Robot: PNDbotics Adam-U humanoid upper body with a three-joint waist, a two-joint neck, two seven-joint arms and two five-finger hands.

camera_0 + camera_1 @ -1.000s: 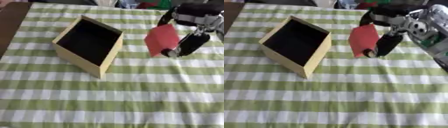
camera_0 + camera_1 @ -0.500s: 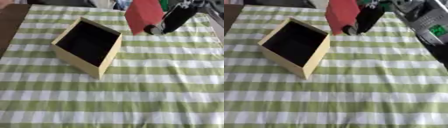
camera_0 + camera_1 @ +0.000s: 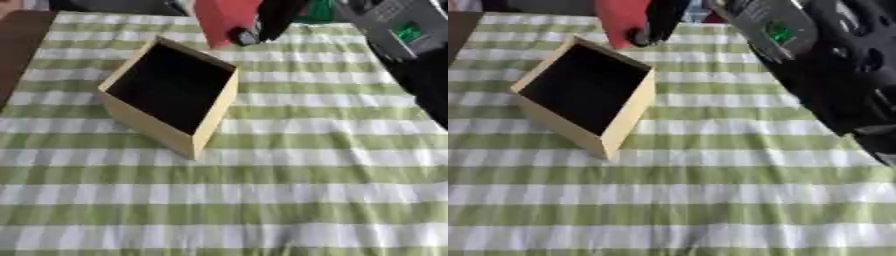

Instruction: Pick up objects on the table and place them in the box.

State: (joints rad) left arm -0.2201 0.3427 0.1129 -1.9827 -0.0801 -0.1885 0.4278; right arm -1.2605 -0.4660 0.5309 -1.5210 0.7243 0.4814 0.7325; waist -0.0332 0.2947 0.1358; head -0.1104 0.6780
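Green-and-white checked cloth (image 3: 289,170) covers the table, dark strip of bare surface at the far left edge. Box (image 3: 171,92), tan with a dark inside, sits left of centre, turned at an angle, its open mouth facing straight up; nothing visible inside it.

Right hand (image 3: 267,22) comes in from the far right, at the top edge of both views, fingers curled round a red block (image 3: 223,17). Block is off the cloth, held in the air, its top cut off by the frame. It hangs just past the box's far rim, slightly right of the mouth's centre, not yet over the opening. Long axis looks roughly upright, leaning a bit; hard to be sure with the top cropped.

Right forearm (image 3: 833,75), black with a grey panel and green light, fills the right side of the right eye view. Left hand not visible in either view.

Key relation: box mouth lies near and left of the held block. Judgement: the carry is most of the way done; the block needs to come toward the near left and down until it clears the far rim, then be let go. Risk: block clipping the far rim, or dropping outside on the far side if let go too soon. No other loose objects visible on the cloth.
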